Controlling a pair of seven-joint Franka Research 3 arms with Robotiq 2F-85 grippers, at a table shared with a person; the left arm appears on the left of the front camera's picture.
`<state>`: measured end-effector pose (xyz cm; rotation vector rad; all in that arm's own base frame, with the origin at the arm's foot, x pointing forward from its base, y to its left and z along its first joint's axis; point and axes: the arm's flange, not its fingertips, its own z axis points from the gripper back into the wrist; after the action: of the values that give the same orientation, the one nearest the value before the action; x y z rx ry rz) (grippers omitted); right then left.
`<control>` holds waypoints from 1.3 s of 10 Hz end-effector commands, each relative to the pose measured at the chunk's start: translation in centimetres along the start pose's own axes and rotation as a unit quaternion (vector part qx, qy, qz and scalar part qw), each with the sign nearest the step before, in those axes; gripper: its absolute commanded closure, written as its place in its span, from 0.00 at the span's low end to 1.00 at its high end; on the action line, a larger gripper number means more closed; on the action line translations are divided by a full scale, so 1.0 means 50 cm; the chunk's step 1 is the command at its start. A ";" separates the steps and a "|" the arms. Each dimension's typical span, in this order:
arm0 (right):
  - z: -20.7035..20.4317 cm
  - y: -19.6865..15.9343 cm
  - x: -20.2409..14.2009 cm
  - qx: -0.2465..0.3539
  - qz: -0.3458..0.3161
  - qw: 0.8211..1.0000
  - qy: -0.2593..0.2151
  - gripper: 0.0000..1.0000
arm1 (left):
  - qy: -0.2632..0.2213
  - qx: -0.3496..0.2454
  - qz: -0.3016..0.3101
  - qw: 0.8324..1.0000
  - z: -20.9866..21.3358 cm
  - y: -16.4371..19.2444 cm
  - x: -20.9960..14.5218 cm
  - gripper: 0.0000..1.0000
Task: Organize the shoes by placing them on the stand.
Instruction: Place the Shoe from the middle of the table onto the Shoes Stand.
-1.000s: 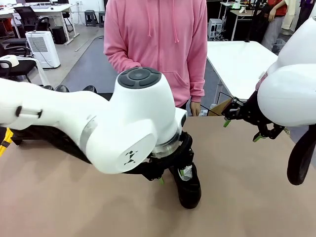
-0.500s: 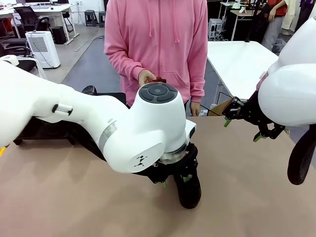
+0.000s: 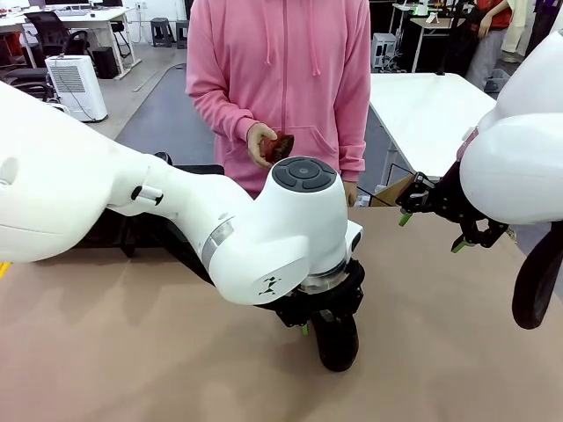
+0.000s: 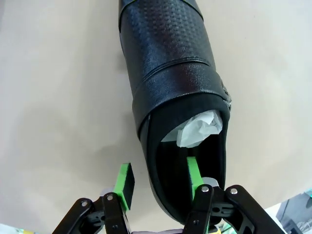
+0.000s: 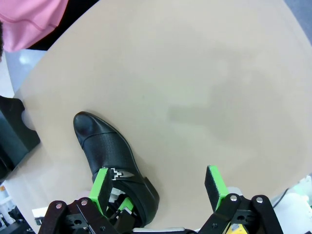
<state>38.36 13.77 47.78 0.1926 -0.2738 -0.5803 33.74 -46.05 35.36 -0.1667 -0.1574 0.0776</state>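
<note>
You see the left end effector (image 4: 158, 183) pinching the heel-side wall of the shoe (image 4: 173, 83), one pad inside, one outside. The shoe sits on the bench (image 3: 132, 369), near centre. The right end effector (image 5: 158, 190) hangs spread.

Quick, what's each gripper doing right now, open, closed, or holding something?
Left gripper: partly closed, fingers astride the side wall of the shoe, one inside and one outside; firm grip cannot be told.
Right gripper: open, holding nothing, above the table.
</note>
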 end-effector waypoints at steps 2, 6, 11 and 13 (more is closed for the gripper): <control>0.001 -0.002 0.005 0.006 0.007 1.000 0.002 0.00 | -0.010 0.021 0.008 1.000 -0.010 -0.016 0.002 0.74; 0.001 -0.002 0.005 0.006 0.007 1.000 0.002 0.00 | 0.001 0.036 0.015 0.999 -0.024 -0.010 0.009 1.00; 0.001 -0.002 0.005 0.006 0.007 1.000 0.002 0.00 | 0.007 0.034 -0.013 0.999 -0.006 0.000 0.002 1.00; 0.001 -0.002 0.005 0.006 0.007 1.000 0.002 0.00 | 0.001 0.010 -0.036 0.999 0.082 0.036 -0.002 1.00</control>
<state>38.37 13.76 47.77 0.1926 -0.2737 -0.5803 33.65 -45.72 36.45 -0.1199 -0.1439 0.0406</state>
